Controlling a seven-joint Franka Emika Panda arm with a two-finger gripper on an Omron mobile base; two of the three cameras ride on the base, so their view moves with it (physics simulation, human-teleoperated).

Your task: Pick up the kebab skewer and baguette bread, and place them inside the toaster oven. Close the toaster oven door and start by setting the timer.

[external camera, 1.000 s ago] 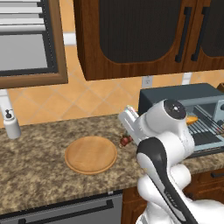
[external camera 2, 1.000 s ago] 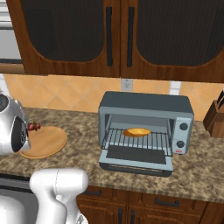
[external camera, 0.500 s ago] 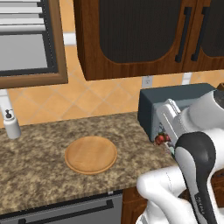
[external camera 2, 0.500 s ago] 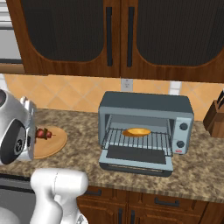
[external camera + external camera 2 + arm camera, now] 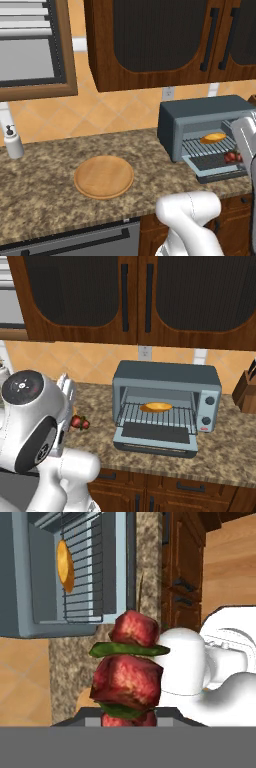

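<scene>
Arm: raised at frame left, right base view | fingers: clamped on kebab skewer point(image 5: 129, 672) | baguette bread point(image 5: 155, 407): on rack in toaster oven point(image 5: 167, 377), door down

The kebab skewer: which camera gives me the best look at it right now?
The hand view: the kebab skewer fills its centre, red chunks and green slices clear, held in the gripper. The right base view shows small red chunks beside the arm; the left base view shows a red bit at the toaster oven opening.
</scene>
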